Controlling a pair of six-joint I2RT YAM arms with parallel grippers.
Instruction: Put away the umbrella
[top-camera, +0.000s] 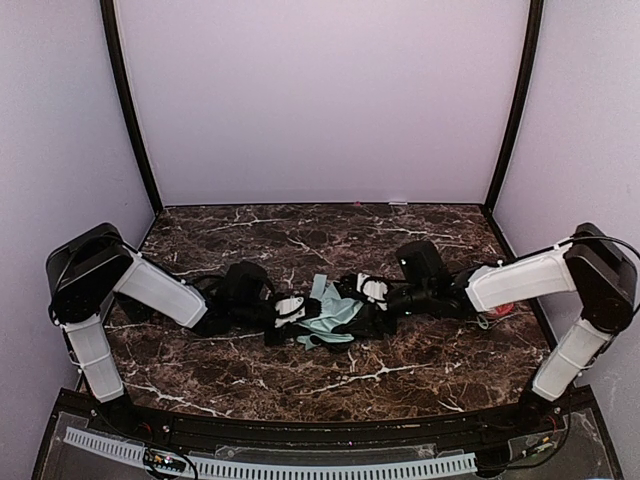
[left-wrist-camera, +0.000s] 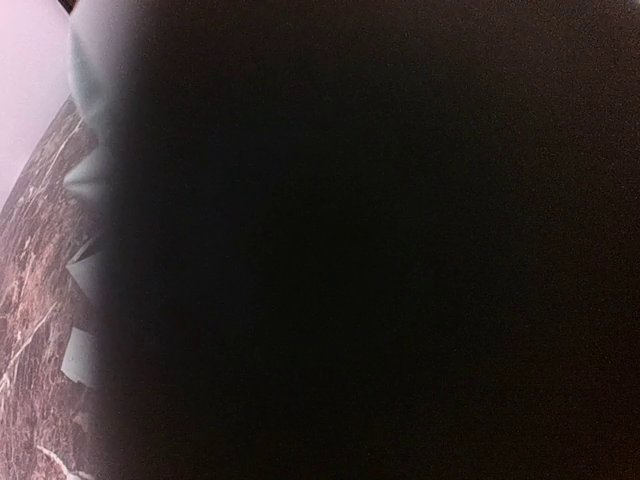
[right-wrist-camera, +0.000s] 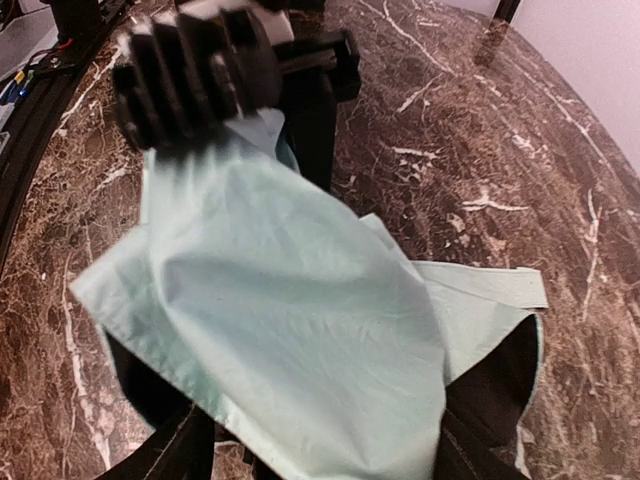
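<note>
- Umbrella (top-camera: 328, 318) lies collapsed at mid-surface (top-camera: 400, 372) between the two arms, with crumpled mint fabric over black lining.
- Left claw (top-camera: 290, 308) is at the umbrella's left edge, touching the cloth. Its own camera is almost wholly blocked by something dark and close, so I cannot tell how far the claw is closed or whether it grips.
- Right claw (top-camera: 372, 292) is at the umbrella's right side, its fingers standing apart with mint fabric draped between them, not pinched.
- Beyond the umbrella, the dark veined marble runs to the pale back wall (top-camera: 320, 100).
</note>
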